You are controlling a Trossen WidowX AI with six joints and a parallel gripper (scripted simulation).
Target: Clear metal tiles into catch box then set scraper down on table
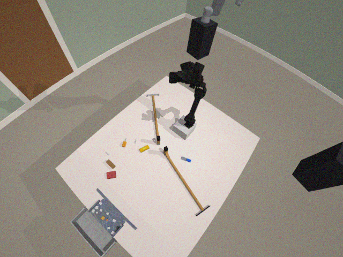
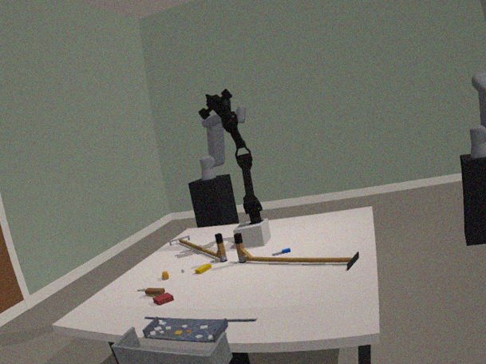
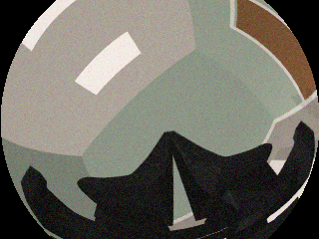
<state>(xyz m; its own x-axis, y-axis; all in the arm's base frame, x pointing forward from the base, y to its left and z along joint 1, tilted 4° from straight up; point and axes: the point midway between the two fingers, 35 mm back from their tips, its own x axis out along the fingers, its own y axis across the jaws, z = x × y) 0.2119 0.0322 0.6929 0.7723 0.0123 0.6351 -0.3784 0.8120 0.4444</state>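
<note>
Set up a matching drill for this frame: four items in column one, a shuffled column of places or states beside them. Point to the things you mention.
Items
1. Gripper (image 3: 170, 133)
2. Longer scraper (image 1: 184, 181) (image 2: 300, 260)
3. Yellow block (image 1: 144, 148) (image 2: 202, 268)
4. Metal tiles (image 1: 113, 220) (image 2: 203, 327)

Places or states
A. Scattered on the blue-grey bench plate (image 1: 112, 209) (image 2: 195, 322)
B. Shut, with nothing held
C. Lying on the table (image 1: 221, 143) (image 2: 313, 294), its dark blade toward the table's edge
D. On the table, near the shorter scraper's (image 1: 155, 116) (image 2: 199, 247) upright grip

Right pairs: 1-B, 2-C, 3-D, 4-A
</note>
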